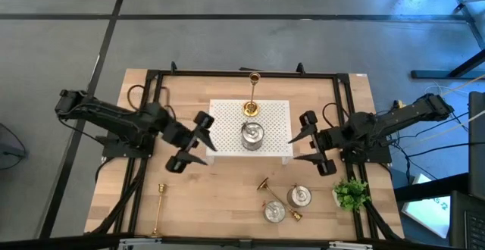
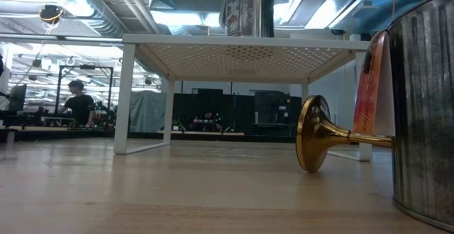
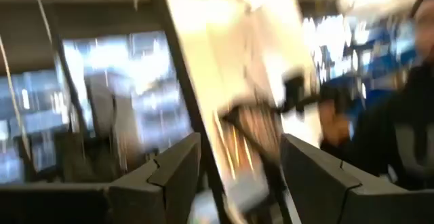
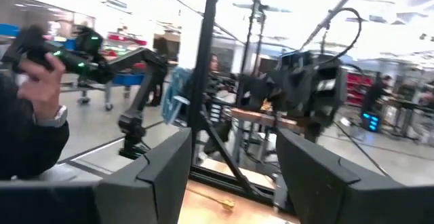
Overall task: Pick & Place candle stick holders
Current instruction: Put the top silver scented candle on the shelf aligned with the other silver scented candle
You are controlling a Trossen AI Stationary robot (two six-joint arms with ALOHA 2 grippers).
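Two holders are already being carried by the white perforated stand [image 1: 276, 117] at the table's centre: a tall gold candlestick [image 1: 251, 98] toward twelve o'clock on it, and a squat silver holder [image 1: 251, 135] at its middle. Four are lying off it. One gold candlestick [image 1: 158, 207] is lying flat at about seven o'clock; another gold one [image 1: 267, 189] is lying tipped at about five o'clock, with two silver holders [image 1: 300, 197] [image 1: 273, 212] just beside it, near the green plant [image 1: 350, 194].

The left gripper [image 1: 195, 141] is being held at the stand's nine o'clock edge, fingers spread wide, nothing between them. The right gripper [image 1: 316, 142] is being held at the three o'clock edge, likewise wide open and empty.

The step in hand is judged to be a fresh pick. The lone candlestick at seven o'clock is best taken by the left arm, gripped across its slim stem, since it is likely to roll if pushed. The crowded five o'clock group is best approached from above by the right arm, so that neighbours are not being knocked.
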